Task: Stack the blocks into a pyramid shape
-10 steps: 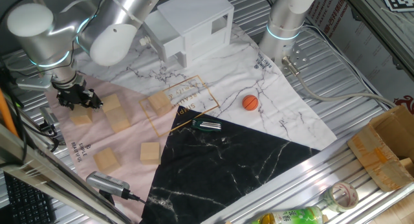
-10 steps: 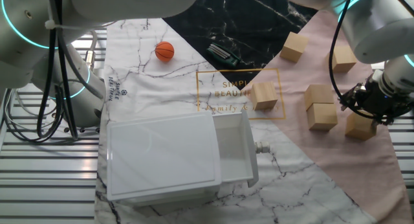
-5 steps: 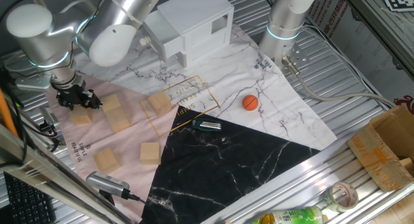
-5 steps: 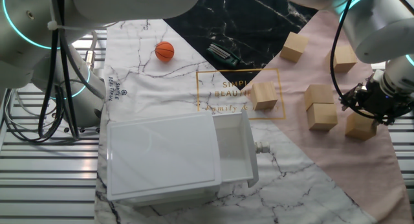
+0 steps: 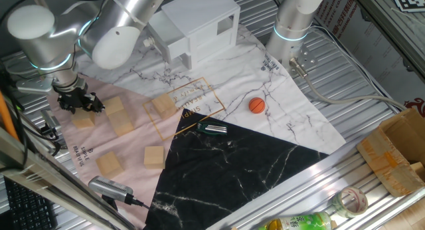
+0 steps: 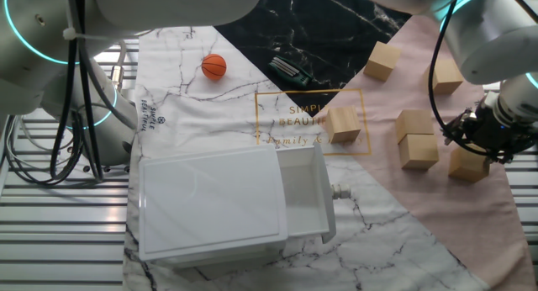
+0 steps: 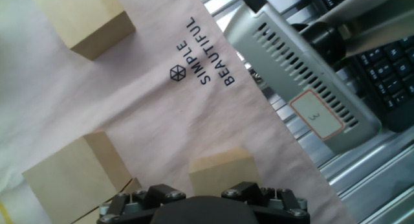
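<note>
Six light tan wooden blocks lie on the pink part of the mat, two of them touching, none stacked. My gripper (image 5: 78, 102) hangs at the mat's left end, just above and behind one block (image 5: 84, 119). The other fixed view shows that block (image 6: 467, 163) under the gripper (image 6: 486, 143). Its fingers look spread and hold nothing. Two blocks (image 5: 115, 105) (image 5: 122, 123) sit close to the right, one (image 5: 163, 104) on the gold lettering, and two (image 5: 154, 156) (image 5: 109, 165) nearer the front. In the hand view the nearest block (image 7: 223, 173) lies just ahead of the hand, and the fingertips are hidden.
A white box-like house (image 5: 196, 25) stands at the back with its drawer open (image 6: 304, 197). An orange ball (image 5: 257, 105) and a small dark tool (image 5: 212, 129) lie mid-mat. A grey vented device (image 7: 304, 88) borders the mat's edge beside my hand. A second arm's base (image 5: 292, 24) stands behind.
</note>
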`<state>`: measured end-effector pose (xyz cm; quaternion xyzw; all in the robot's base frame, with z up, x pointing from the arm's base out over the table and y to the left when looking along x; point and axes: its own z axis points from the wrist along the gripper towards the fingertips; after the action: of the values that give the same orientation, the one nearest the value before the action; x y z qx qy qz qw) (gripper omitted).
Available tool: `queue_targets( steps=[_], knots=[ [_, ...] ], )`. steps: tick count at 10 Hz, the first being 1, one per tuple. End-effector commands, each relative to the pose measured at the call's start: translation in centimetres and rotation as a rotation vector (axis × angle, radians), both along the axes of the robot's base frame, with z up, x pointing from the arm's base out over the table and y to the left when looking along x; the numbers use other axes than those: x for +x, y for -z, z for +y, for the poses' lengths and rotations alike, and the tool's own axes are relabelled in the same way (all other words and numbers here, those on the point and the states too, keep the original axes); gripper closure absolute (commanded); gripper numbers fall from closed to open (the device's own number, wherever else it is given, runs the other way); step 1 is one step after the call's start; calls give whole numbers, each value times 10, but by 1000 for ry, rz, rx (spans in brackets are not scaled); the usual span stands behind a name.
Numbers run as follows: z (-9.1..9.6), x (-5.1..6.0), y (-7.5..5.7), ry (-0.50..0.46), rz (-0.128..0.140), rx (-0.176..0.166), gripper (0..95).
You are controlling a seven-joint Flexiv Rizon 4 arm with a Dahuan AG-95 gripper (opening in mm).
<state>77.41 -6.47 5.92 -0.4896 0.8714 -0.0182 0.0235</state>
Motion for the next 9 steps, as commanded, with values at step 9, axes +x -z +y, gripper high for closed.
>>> queue_targets(
  steps=[9],
  knots=[
    [-5,13,1,-55,1,-12,190]
  ],
)
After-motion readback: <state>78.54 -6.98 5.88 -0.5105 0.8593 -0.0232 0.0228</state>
